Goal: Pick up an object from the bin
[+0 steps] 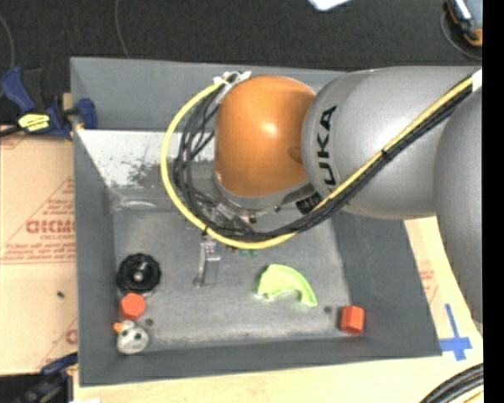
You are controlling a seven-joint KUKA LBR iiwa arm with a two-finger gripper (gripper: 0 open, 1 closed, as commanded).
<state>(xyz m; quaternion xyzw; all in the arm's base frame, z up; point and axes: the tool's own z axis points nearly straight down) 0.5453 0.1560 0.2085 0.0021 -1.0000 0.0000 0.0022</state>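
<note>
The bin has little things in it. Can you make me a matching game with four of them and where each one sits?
Things:
1. green curved piece
2. black round knob
3. orange block
4. small silvery thing

Places in the bin:
A. lower left corner of the view
B. lower right corner
C. near the middle of the floor
D. left side, just above a small orange piece

Pairs: 1-C, 2-D, 3-B, 4-A

Overhead light leaves soft glare on the orange cover (260, 133) and the bin (122, 154) wall.
</note>
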